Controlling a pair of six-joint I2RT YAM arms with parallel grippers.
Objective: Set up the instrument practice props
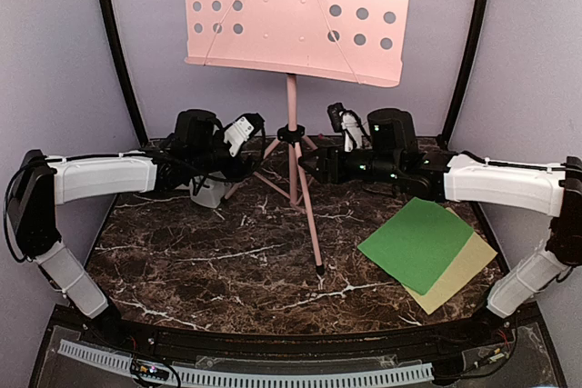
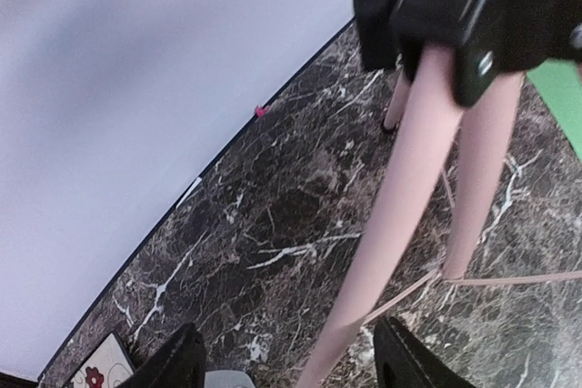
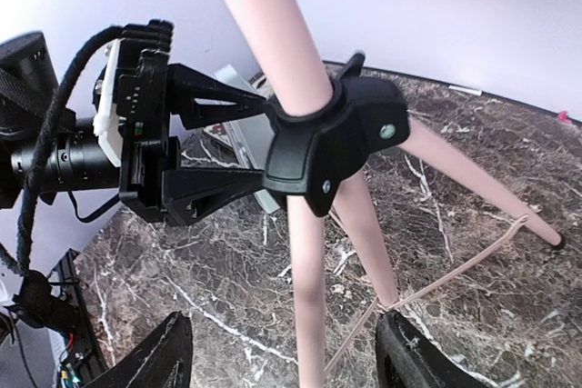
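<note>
- Pink music stand (image 1: 293, 156): upright at frame centre on the dark marble table (image 1: 209, 270), tripod legs spread, hole-dotted desk (image 1: 300, 15) at the top edge.
- Left gripper (image 2: 291, 365): jaws wide apart, gripping nothing, a pink leg passing between the fingers.
- Right gripper (image 3: 285, 356): jaws likewise apart, a leg between them, below the black hub (image 3: 332, 143).
- Green page (image 1: 414, 243): lower right, lying over a pale-yellow page (image 1: 459, 274), apart from the stand.
</note>
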